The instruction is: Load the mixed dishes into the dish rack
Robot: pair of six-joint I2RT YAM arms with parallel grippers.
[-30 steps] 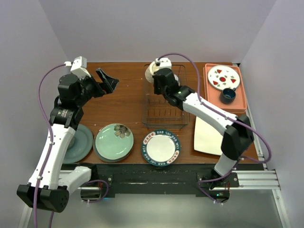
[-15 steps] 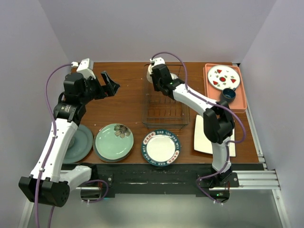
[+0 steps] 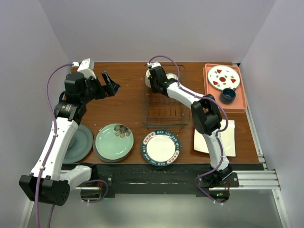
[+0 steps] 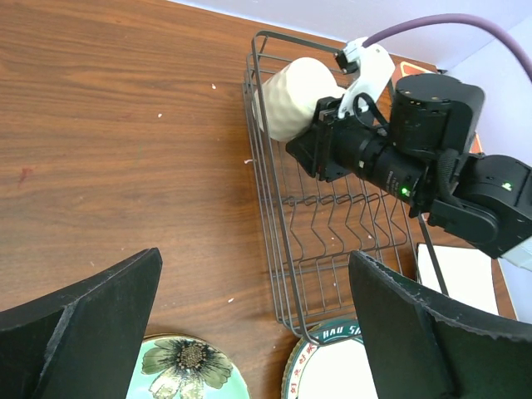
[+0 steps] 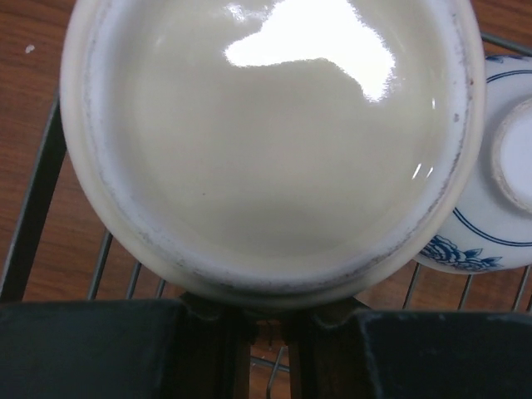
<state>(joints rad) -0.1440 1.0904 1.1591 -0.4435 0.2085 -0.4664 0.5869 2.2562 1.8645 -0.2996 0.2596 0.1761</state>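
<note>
My right gripper point(image 3: 152, 80) is shut on the cream mug point(image 3: 147, 81) and holds it tilted over the far left corner of the dark wire dish rack point(image 3: 164, 114). The mug's underside fills the right wrist view point(image 5: 266, 141), with the fingers point(image 5: 91, 349) closed below it. A small blue-white patterned bowl point(image 5: 499, 199) lies upside down in the rack beside the mug. My left gripper point(image 3: 109, 83) is open and empty, above the table left of the rack. The left wrist view shows the mug point(image 4: 295, 98) and the rack point(image 4: 287, 249).
Along the near edge lie the pale green flower plate point(image 3: 114, 141) stacked on a teal-blue plate point(image 3: 97, 153), the white plate with dark patterned rim point(image 3: 161, 148) and the white square plate point(image 3: 230, 137). A grey-green plate point(image 3: 80, 142) lies at the left. An orange tray point(image 3: 240, 102) holds a red-marked plate and a blue cup.
My right arm has lowered the mug toward the rack's far left corner, and its elbow has folded in. The left gripper sank slightly and now holds still.
</note>
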